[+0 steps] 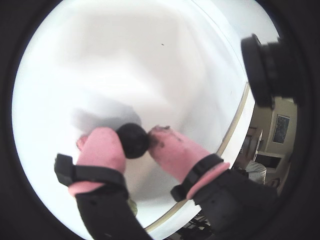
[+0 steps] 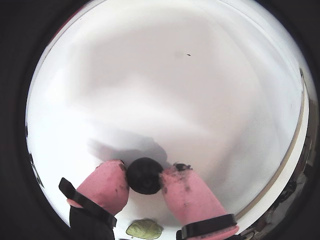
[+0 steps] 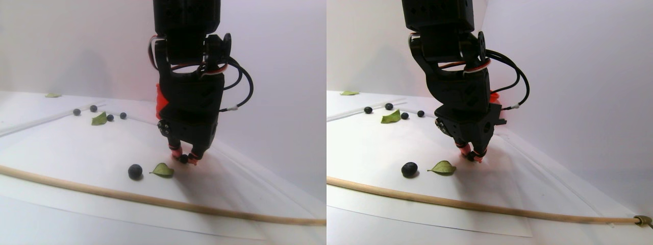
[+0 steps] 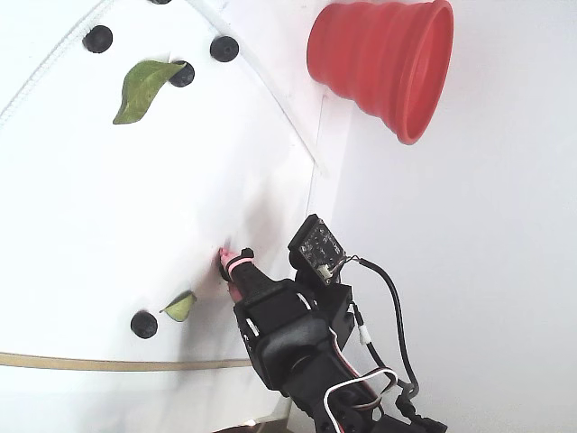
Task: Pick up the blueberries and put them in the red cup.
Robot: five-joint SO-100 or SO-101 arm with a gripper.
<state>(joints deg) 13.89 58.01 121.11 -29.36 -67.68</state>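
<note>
First berry pinched, none visibly in the cup

The pincer [image 2: 145, 176] is pinching one of the blueberries [image 1: 133, 140] low over the bench [image 4: 469, 234]; another lies just beside it, more far beyond, and the red cup [image 4: 383, 61] stands well away, no berry visible inside.

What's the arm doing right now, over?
Gripper shut on one blueberry, low over the white sheet. Red cup empty-side up, away. A thin white rod between them.
</note>
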